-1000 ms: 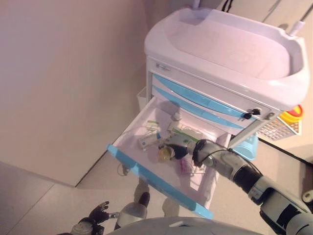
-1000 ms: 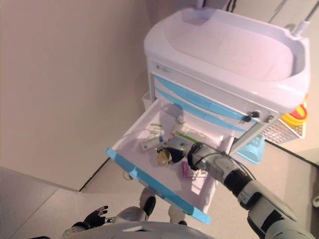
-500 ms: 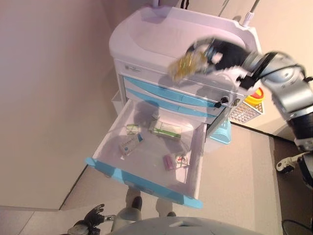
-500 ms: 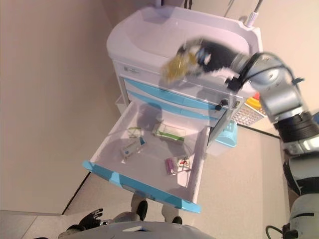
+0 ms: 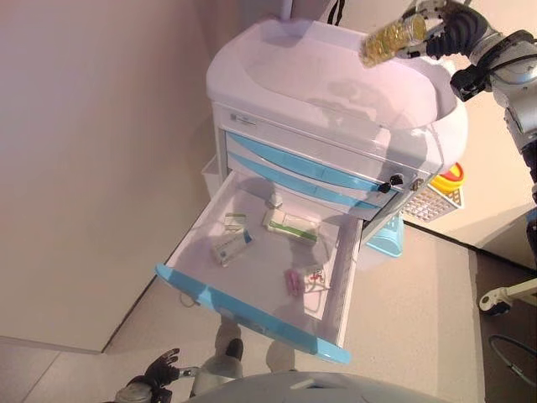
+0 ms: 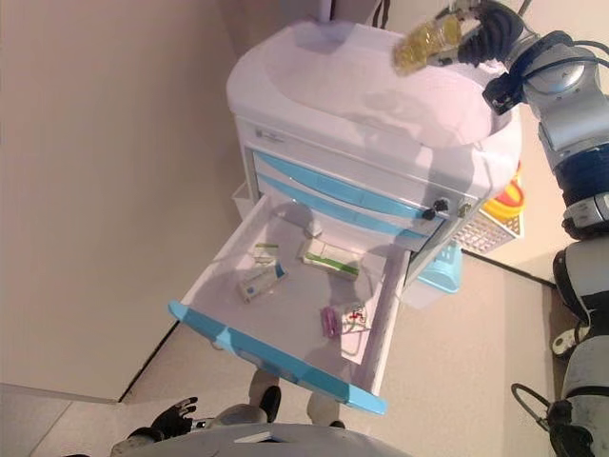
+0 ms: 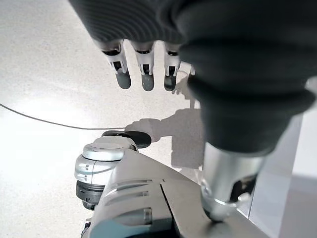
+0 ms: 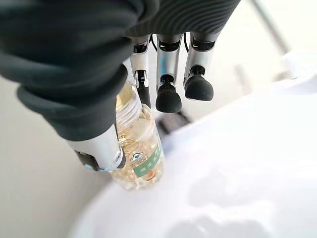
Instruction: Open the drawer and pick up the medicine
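Observation:
My right hand is shut on a clear medicine bottle of yellow pills and holds it on its side in the air above the white top of the cart. In the right wrist view the bottle has a green label and sits between thumb and fingers. The cart's lower drawer, white with a blue front, stands pulled out. Small medicine boxes and a pink packet lie in it. My left hand hangs low near the floor, fingers straight.
The cart has two shut blue-fronted drawers above the open one, with a key lock at the right. A white mesh basket with a yellow and red thing hangs on its right side. A beige wall stands to the left.
My right hand took the bottle out of the drawer and raised it up and to the right, over the cart's top. The camera has shifted too.

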Controlling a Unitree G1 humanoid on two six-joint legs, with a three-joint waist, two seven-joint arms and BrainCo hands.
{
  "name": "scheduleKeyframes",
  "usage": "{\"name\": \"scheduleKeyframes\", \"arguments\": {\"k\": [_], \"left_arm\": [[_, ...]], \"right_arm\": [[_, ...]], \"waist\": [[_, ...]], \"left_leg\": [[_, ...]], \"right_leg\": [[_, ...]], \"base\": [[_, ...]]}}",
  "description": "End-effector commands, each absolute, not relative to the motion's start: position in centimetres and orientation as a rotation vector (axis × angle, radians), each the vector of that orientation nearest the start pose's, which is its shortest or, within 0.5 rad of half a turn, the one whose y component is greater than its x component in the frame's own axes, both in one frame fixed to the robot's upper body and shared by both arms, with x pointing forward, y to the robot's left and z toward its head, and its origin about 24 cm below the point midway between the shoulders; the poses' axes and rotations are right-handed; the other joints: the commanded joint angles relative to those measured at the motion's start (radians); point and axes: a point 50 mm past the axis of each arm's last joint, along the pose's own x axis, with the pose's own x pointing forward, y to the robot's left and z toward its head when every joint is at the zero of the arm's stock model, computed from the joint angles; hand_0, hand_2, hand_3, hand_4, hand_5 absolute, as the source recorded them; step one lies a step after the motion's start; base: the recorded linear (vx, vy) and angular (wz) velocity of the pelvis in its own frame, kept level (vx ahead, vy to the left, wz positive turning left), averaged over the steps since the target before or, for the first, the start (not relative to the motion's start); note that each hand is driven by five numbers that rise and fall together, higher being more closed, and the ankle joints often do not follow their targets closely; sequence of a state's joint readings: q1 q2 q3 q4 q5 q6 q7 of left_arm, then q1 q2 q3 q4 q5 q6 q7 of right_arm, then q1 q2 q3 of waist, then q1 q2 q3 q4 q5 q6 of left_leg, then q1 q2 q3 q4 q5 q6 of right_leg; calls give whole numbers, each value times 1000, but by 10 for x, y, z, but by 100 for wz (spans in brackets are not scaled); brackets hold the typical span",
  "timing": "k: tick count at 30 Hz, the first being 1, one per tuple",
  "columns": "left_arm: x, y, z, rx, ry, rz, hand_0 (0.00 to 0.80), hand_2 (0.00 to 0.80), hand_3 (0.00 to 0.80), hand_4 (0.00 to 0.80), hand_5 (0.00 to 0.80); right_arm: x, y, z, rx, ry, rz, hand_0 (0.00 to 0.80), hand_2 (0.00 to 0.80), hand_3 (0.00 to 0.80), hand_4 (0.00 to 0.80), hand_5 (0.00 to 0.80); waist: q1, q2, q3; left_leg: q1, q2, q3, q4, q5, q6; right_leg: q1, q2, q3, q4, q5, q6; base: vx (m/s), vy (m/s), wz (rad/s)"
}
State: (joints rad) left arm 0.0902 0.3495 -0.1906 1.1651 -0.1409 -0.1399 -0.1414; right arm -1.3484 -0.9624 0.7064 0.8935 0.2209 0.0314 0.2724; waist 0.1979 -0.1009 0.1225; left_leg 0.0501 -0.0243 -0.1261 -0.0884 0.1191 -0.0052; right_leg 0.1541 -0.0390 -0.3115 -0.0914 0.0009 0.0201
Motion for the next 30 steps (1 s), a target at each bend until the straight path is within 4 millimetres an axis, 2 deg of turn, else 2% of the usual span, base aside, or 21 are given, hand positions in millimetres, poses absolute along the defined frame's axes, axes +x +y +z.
{"name": "scheduleKeyframes", "arguments": {"k": [1, 7, 13, 19, 27, 28, 29, 30], "left_arm": [[69, 269, -151, 260, 1184, -45, 0, 0, 0, 0, 0], [78, 277, -145, 276, 1136, -31, 0, 0, 0, 0, 0], [92, 287, -136, 290, 1063, -3, 0, 0, 0, 0, 0], [92, 291, -133, 299, 1047, 15, 0, 0, 0, 0, 0], [94, 292, -132, 292, 1027, 20, 0, 0, 0, 0, 0], [94, 292, -131, 291, 1023, 17, 0, 0, 0, 0, 0], [94, 291, -131, 289, 1021, 15, 0, 0, 0, 0, 0], [94, 291, -131, 289, 1019, 14, 0, 0, 0, 0, 0]], "right_arm": [[369, -285, 381, -1058, -179, -148, 800, 800, 800, 800, 800], [364, -306, 391, -1084, -62, -302, 800, 800, 800, 800, 800], [353, -324, 400, -1106, 12, -396, 800, 800, 800, 800, 800], [347, -334, 400, -1122, 97, -390, 800, 800, 800, 800, 800], [352, -330, 389, -1155, 202, -297, 800, 800, 800, 800, 800], [353, -329, 388, -1157, 209, -287, 781, 781, 781, 781, 781], [353, -329, 388, -1157, 215, -281, 637, 637, 637, 637, 637], [353, -328, 388, -1164, 212, -279, 417, 417, 417, 417, 417]], "waist": [[56, -64, -3], [91, -78, 43], [105, -96, 97], [111, -105, 109], [114, -107, 119], [115, -107, 121], [116, -107, 121], [116, -107, 121]], "left_leg": [[33, -23, -1, 6, -112, -9], [-8, -21, -27, 14, -105, -6], [-47, -13, -42, 10, -93, -5], [-51, -10, -46, 9, -90, -8], [-47, -10, -52, 10, -91, -8], [-46, -11, -53, 10, -91, -9], [-46, -11, -54, 10, -91, -9], [-46, -11, -54, 9, -91, -9]], "right_leg": [[-11, -44, 4, 42, 21, 56], [-40, -39, -2, 39, 26, 54], [-73, -32, -7, 44, 31, 54], [-77, -33, -15, 52, 26, 54], [-78, -31, -9, 59, 21, 49], [-78, -31, -8, 59, 21, 49], [-77, -30, -7, 59, 21, 49], [-78, -30, -7, 59, 21, 48]], "base": [[52, 16, 19], [-10, -11, 16], [-64, -45, 14], [31, -4, 7], [3, -1, 0], [0, 0, 0], [0, 0, 0], [0, 0, 0]]}}
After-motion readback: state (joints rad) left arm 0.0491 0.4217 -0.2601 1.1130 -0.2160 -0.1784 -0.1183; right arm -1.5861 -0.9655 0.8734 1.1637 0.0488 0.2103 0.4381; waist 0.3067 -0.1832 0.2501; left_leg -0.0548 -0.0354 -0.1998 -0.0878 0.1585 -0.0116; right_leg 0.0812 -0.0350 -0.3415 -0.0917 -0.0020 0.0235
